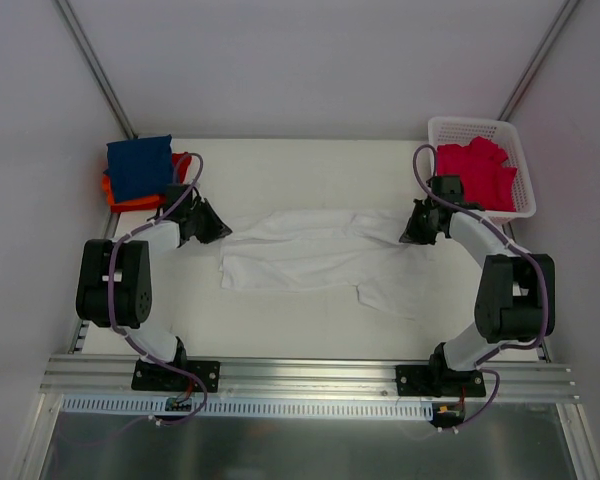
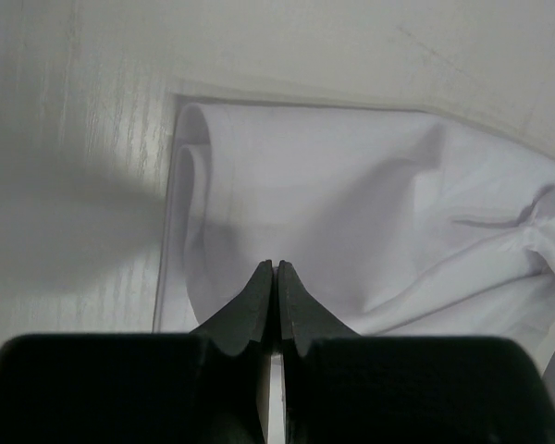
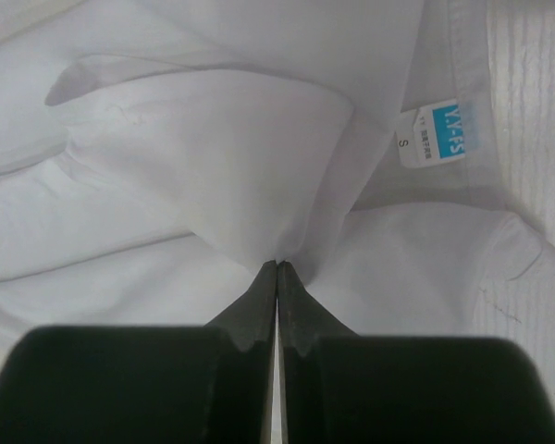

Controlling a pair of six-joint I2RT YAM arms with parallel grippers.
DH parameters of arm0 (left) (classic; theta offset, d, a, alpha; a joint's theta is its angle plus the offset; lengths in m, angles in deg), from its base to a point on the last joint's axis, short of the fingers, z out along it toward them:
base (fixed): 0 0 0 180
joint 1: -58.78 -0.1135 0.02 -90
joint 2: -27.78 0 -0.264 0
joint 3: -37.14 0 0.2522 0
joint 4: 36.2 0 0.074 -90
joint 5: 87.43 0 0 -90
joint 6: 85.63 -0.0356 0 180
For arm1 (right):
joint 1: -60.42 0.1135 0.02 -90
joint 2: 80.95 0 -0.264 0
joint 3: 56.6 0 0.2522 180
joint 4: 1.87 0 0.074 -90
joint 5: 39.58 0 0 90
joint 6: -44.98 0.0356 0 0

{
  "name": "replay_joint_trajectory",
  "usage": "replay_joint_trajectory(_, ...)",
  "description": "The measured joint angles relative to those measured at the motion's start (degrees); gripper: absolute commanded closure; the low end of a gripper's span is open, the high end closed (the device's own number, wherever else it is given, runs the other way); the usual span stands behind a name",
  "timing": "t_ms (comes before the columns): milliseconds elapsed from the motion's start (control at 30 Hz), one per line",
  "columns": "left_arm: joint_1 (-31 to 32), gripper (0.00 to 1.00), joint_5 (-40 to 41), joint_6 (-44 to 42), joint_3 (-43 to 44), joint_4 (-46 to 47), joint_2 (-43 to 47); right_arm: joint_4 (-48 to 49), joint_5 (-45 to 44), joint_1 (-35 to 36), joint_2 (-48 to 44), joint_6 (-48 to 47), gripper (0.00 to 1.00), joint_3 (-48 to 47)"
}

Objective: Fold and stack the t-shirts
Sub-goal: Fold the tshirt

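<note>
left gripper (image 2: 275, 266): clamped on white t-shirt (image 2: 351, 203) | right gripper (image 3: 277, 265): clamped on same shirt

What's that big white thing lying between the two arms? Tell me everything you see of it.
It is a white t-shirt of thin soft cloth, wrinkled and loosely folded, stretched across the table. A small neck label with a blue band reads S. The left hand pinches its left end; the right hand pinches a raised tuck beside the collar. Apart from the table and the two hands, nothing else touches it.
</note>
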State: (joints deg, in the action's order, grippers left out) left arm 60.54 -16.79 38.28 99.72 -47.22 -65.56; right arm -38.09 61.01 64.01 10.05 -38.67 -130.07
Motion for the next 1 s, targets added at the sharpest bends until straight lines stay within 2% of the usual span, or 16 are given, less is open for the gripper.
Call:
replay_joint_trajectory(167,0.00,1.00,0.07,0.00,-2.23,-0.02,-0.13,0.24,-0.57,0.31,-1.20,0.26,1.00,1.99)
replay_joint_trajectory(233,0.00,0.95,0.09,0.00,-3.08,-0.02,-0.17,0.37,-0.83,0.31,-1.53,0.28,0.99,2.51)
replay_joint_trajectory(267,0.00,0.93,0.11,0.02,-3.39,0.00,-0.24,0.42,-0.92,0.31,-1.62,0.28,0.95,2.73)
replay_joint_trajectory(333,0.00,0.71,0.17,-0.02,-3.80,-0.02,-0.39,0.72,-1.11,0.31,-1.84,0.46,0.87,3.32)
replay_joint_trajectory(367,0.00,0.46,0.28,-0.13,-4.00,0.00,-0.42,0.76,-1.31,0.31,-1.92,0.50,0.82,3.61)
replay_joint_trajectory(400,0.00,0.30,0.33,-0.24,-4.15,0.02,-0.42,0.81,-1.46,0.31,-2.10,0.48,0.78,3.93)
replay_joint_trajectory(467,0.00,0.21,-1.03,1.07,-4.09,1.66,-0.07,0.76,-1.97,0.33,-2.51,0.42,0.69,4.57)
replay_joint_trajectory(533,0.11,0.12,-1.11,1.25,-3.93,2.71,0.39,0.70,-2.60,0.33,-2.93,0.31,0.65,4.90)
replay_joint_trajectory(767,0.00,0.03,-0.98,1.49,-4.04,2.97,1.22,-0.09,-7.13,0.72,-6.71,-0.42,0.64,5.22)
replay_joint_trajectory(1000,0.02,0.01,-0.92,1.44,-4.11,2.03,2.05,-1.38,-8.48,3.32,-9.29,-1.18,0.65,2.38)
